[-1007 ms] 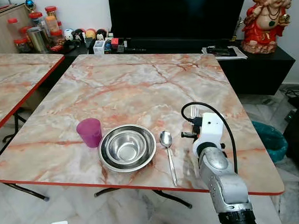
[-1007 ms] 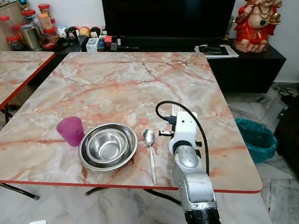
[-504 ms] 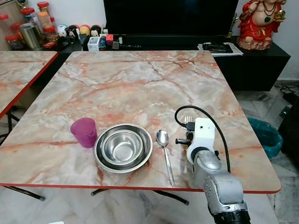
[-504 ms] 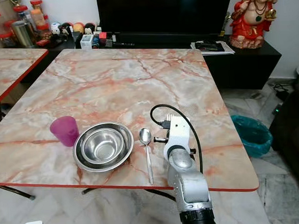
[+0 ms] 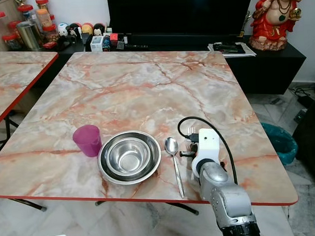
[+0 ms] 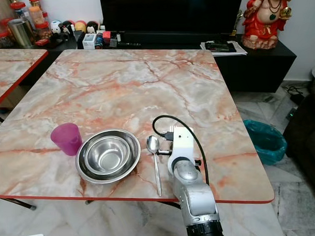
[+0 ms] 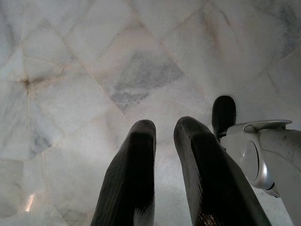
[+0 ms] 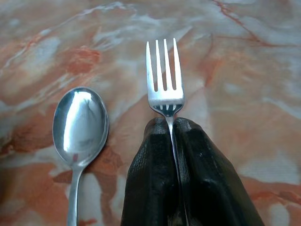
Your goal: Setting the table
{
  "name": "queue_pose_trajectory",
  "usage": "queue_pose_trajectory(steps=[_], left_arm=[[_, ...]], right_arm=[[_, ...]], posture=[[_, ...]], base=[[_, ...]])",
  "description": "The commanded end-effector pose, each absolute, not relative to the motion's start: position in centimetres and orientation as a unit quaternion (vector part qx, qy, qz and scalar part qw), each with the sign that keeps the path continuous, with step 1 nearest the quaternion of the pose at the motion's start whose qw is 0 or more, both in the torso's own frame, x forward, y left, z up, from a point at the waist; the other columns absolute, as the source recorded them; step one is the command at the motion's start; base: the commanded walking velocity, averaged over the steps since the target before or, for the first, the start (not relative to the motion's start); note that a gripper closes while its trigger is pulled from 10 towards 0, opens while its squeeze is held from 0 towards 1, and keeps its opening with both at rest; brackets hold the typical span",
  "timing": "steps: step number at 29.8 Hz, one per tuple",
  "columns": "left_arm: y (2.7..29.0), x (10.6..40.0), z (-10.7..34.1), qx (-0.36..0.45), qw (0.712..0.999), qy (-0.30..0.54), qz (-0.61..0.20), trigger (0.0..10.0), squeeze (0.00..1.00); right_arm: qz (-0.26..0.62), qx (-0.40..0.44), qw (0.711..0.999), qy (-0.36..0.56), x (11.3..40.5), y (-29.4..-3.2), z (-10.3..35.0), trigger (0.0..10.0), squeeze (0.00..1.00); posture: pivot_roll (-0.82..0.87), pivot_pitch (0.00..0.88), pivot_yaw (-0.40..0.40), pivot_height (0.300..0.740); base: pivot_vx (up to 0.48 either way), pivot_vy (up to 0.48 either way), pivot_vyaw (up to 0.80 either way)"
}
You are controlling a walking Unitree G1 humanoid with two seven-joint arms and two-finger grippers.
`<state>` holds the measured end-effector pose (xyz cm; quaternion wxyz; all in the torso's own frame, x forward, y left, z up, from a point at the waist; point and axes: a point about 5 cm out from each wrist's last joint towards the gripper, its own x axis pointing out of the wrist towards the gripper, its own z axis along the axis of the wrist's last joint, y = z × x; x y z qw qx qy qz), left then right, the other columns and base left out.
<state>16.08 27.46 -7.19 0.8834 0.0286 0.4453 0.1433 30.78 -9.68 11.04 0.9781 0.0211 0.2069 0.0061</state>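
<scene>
My right gripper [image 8: 171,126] is shut on the handle of a silver fork [image 8: 163,70], whose tines point away over the marble table [image 5: 146,82]. The fork hangs low, just right of a silver spoon [image 5: 174,163] that lies on the table with its bowl facing away. In the head views my right wrist [image 5: 207,146] covers most of the fork. Left of the spoon sits a steel bowl [image 5: 129,156], and a purple cup [image 5: 87,140] stands left of that. My left gripper [image 7: 163,134] hangs idle over the floor, its fingers slightly apart.
A second marble table [image 5: 11,76] stands to the left. Behind the main table a black TV stand [image 5: 259,57] carries jars [image 5: 25,29], small items, papers and a red statue [image 5: 275,18]. A teal bin [image 5: 282,142] sits on the floor to the right.
My right arm has brought the fork a little left, closer to the spoon, and back toward the near edge. The camera has shifted slightly.
</scene>
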Motion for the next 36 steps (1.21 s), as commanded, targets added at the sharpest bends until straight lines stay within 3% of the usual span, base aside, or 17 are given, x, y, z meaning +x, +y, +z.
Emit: queue_pose_trajectory(steps=[1,22,36], left_arm=[[27.8,15.2,-7.4,0.027,0.877,0.456,0.149,10.0,0.00],[27.3,15.2,-7.6,0.027,0.876,0.458,0.146,10.0,0.00],[26.6,17.2,-7.1,0.031,0.884,0.444,0.139,10.0,0.00]], right_arm=[[0.011,0.018,0.977,0.211,30.6,-9.4,10.8,10.0,0.00],[0.047,0.014,0.978,0.201,31.8,-7.8,10.3,10.0,0.00],[0.023,-0.004,0.980,0.199,32.3,-8.7,9.9,10.0,0.00]], posture=[[-0.01,0.115,-0.024,0.740],[0.00,0.113,-0.020,0.740],[0.00,0.106,-0.008,0.740]], base=[[0.000,0.000,0.00],[0.000,0.000,0.00],[0.000,0.000,0.00]])
